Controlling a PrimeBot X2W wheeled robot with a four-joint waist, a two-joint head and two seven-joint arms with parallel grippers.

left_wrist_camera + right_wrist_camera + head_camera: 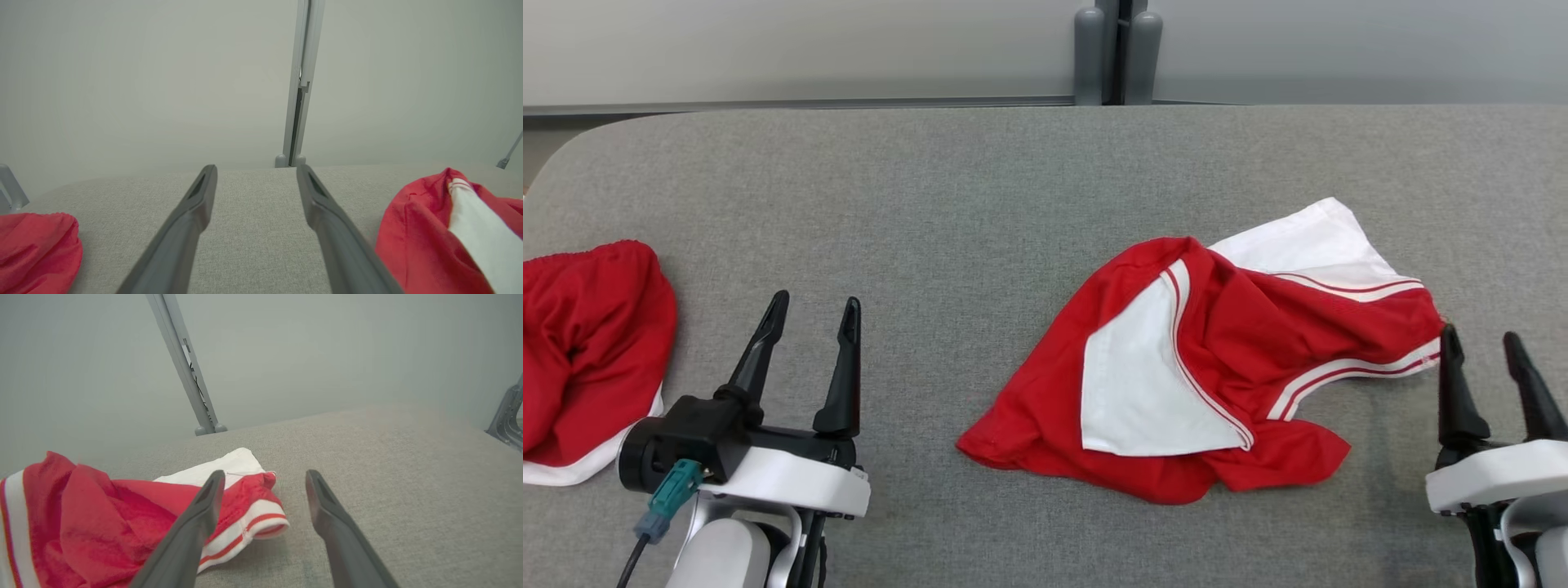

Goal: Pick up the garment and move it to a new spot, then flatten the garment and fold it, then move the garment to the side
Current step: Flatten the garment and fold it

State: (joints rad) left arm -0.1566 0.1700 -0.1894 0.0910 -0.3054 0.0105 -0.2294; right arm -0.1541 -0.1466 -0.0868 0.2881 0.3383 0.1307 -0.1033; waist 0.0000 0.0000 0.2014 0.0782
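Grey fabric-covered table top (980,180) is noted as the work surface. The garment (1217,359), red w/ white panels and striped trim, lies rumpled on it right of centre, partly doubled over itself. Right gripper (1481,335) is seen w/ fingers spread and nothing between them. One fingertip stands just beside the garment's striped hem (253,522); contact cannot be confirmed. Left gripper (815,299) is likewise spread wide and empty, over bare table, well apart from the garment. Step judged in hand: garment lying at its spot, flattening not yet begun, no fold made. Next move is judged to call for the right gripper alone: the garment's near, lower edge to be pinched, the left to stay where it is, the cloth then drawn taut and laid flat. Fabric looks thin and limp, so extra layers may be caught. A second red garment (588,343) is noted at the table's left edge, apart from the work. Plain pale wall (768,41) and a grey post (1117,49) are seen behind.
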